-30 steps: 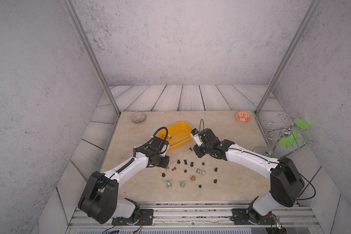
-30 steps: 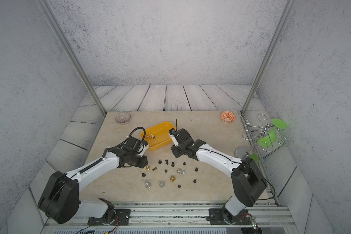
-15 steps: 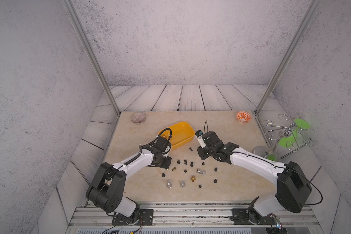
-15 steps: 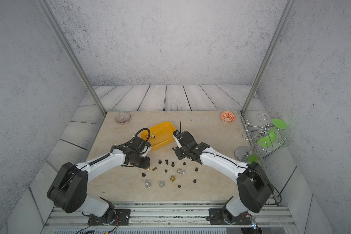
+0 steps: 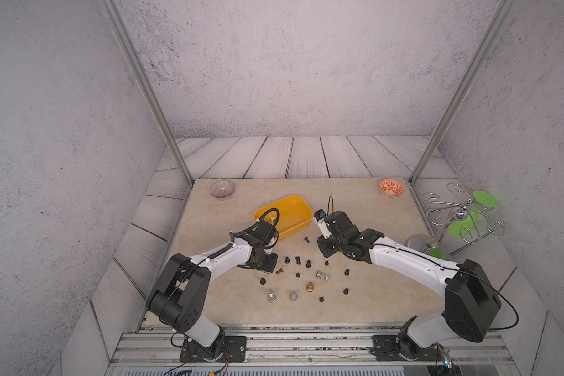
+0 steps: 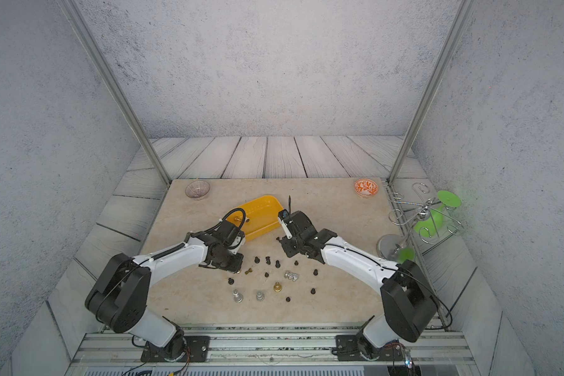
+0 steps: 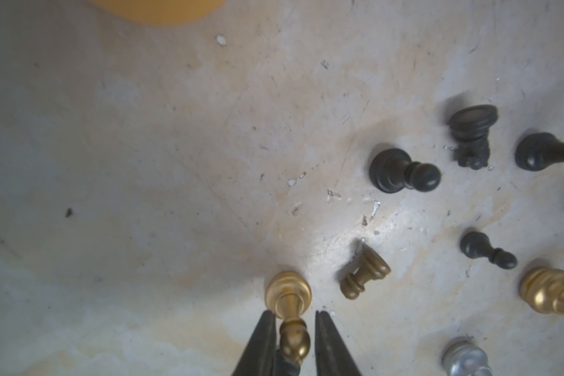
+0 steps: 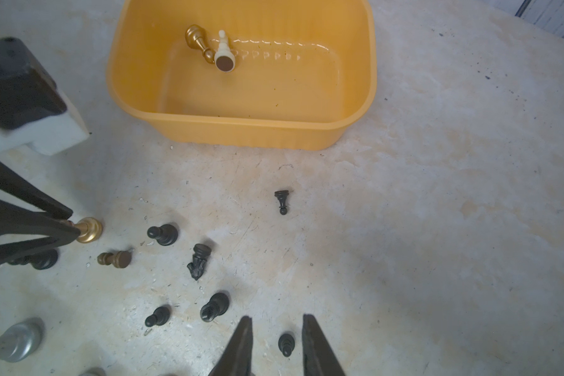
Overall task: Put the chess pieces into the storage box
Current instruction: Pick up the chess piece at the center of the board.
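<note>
The left gripper (image 7: pixel 294 313) has jaws close on both sides of a gold pawn (image 7: pixel 287 293); I cannot tell if they squeeze it. The right gripper (image 8: pixel 277 317) has jaws part open high above a tiny black pawn (image 8: pixel 286 343), not touching. A smooth pawn could pop out or tip. Most chess pieces (image 5: pixel 308 263) sit on the scratched tan table (image 5: pixel 372 293) by the yellow storage box (image 8: pixel 241 130), which holds 2. Grey walls (image 5: pixel 306 81) stand around.

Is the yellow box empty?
No, not empty. The yellow plastic storage box holds a gold chess piece and a cream chess piece, both tipped over.
</note>
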